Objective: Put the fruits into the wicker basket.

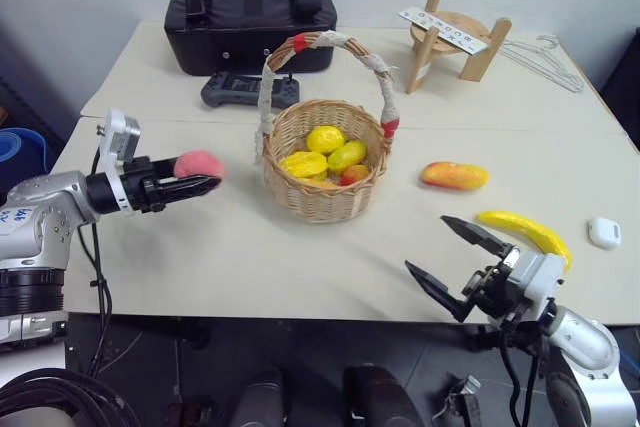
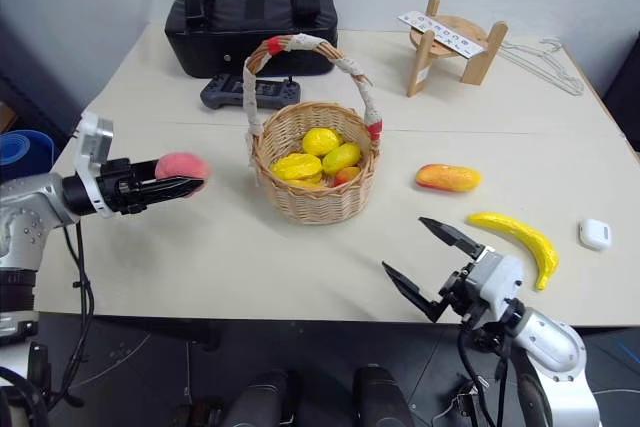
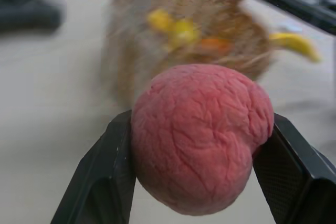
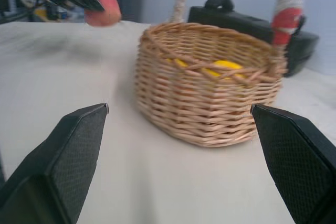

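Observation:
The wicker basket stands mid-table with several yellow fruits inside. My left gripper hovers left of the basket, shut on the pink-red peach, which sits between its black fingers. An orange-yellow mango lies on the table right of the basket. The yellow banana lies farther right, near the front edge. My right gripper stands open near the front edge, just left of the banana, with nothing between its fingers.
A black zip bag and a dark game controller lie behind the basket. A wooden stand and a wire hanger sit at the back right. A small white case rests at the right edge.

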Robot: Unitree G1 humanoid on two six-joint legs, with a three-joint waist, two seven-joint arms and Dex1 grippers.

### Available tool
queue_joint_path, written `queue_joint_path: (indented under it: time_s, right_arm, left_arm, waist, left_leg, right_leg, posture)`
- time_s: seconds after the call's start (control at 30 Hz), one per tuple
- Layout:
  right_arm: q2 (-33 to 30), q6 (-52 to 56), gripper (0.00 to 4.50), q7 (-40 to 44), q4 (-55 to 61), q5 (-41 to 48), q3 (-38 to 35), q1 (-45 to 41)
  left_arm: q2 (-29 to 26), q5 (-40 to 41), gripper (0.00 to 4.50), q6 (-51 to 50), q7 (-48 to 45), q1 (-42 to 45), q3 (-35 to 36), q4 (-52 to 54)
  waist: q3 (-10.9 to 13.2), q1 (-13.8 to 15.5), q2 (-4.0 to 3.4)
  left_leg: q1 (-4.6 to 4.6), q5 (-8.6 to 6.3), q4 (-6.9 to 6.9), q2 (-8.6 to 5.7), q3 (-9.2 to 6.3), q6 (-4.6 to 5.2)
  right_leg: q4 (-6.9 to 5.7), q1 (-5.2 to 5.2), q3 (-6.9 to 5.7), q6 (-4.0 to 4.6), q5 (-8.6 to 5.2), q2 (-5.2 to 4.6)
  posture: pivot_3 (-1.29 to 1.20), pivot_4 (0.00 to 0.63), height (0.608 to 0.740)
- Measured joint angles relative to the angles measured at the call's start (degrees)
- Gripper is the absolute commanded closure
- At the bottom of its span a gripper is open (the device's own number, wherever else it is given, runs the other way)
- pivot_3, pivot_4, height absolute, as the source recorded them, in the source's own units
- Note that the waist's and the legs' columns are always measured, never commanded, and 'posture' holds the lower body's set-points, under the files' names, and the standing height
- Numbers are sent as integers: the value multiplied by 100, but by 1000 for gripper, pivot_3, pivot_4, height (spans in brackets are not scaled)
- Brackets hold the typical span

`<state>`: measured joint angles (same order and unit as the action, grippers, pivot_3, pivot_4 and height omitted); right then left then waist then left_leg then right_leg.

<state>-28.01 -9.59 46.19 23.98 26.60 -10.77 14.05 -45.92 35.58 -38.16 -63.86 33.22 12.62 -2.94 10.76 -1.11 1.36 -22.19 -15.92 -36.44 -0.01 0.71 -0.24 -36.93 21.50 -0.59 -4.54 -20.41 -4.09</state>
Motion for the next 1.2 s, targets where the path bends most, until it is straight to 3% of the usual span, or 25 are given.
queue_joint_path:
  time_s: [0.13, 0.23, 0.3, 0.5, 0.6, 0.83, 1.0, 1.03, 1.2]
  right_arm:
    - [2, 81, 0, -80, 0, 62, -89, -69]
    - [5, 102, 0, -34, -26, 74, -29, -234]
    - [6, 106, 0, -19, -27, 113, -15, -314]
    - [71, 296, 0, -188, -28, 102, 141, -315]
    - [78, 389, 0, -366, 202, 31, 142, -172]
    - [-27, 550, 0, -584, 580, 51, -377, 570]
    - [-239, 500, 0, -387, 472, 159, -1345, 1359]
    - [-234, 363, 0, -342, 343, 170, -1730, 1544]
    - [-38, -118, 0, -212, -461, 0, -2264, 1977]
  left_arm:
    - [608, -673, 1837, -256, 1180, 603, -940, 672]
    - [1513, -1057, 1837, -97, 1856, 1154, -1369, 472]
    - [1706, -1320, 1837, 26, 2029, 1319, -1669, 413]
    - [2023, -1889, 28, 270, 2578, 1604, -1897, -109]
    - [2016, -1851, 28, 389, 2421, 1592, -1779, -175]
    - [1342, -1435, 28, 1004, 1349, 997, -1258, 84]
    - [631, -273, 28, 1841, -992, -160, -434, 298]
    - [92, -413, 28, 2186, -1444, -593, -408, 199]
    - [-480, -669, 28, 2630, -1698, -1448, 11, -96]
  waist:
    - [-1, 104, -2]
    - [0, 138, 0]
    - [0, 113, -1]
    - [0, 90, -2]
    - [0, 109, -1]
    - [0, 102, -3]
    - [-2, 89, -7]
    - [-3, 86, -10]
    - [-3, 119, -10]
  left_leg:
    - [11, 12, -1, -19, -4, 36]
    - [1, 13, -19, -23, -6, 40]
    - [0, 12, -19, -23, -1, 35]
    - [0, 24, -17, -13, -2, 8]
    - [-1, 23, -25, -13, -4, 7]
    - [0, 21, -30, -13, -4, 4]
    - [7, 18, -16, -4, -2, 1]
    - [16, 1, -9, -6, 0, 30]
    - [31, 4, 27, -20, -3, 40]
  right_leg:
    - [-22, -6, 5, -11, 10, -5]
    - [-26, -3, 1, -15, 12, -3]
    - [-22, -1, 4, -17, 11, 1]
    - [-39, 9, 26, -17, 11, 29]
    - [-25, 8, 26, -17, 11, 28]
    - [-19, 5, 28, -17, 11, 26]
    - [-7, -2, 27, -10, 8, 27]
    - [-8, -6, 33, -8, 7, 23]
    - [4, -12, 26, -4, 6, -10]
  posture:
    - [0, 150, 740]
    - [0, 150, 740]
    - [0, 150, 740]
    - [0, 150, 740]
    - [0, 150, 740]
    - [0, 150, 740]
    - [0, 150, 740]
    - [0, 150, 740]
    - [0, 150, 740]
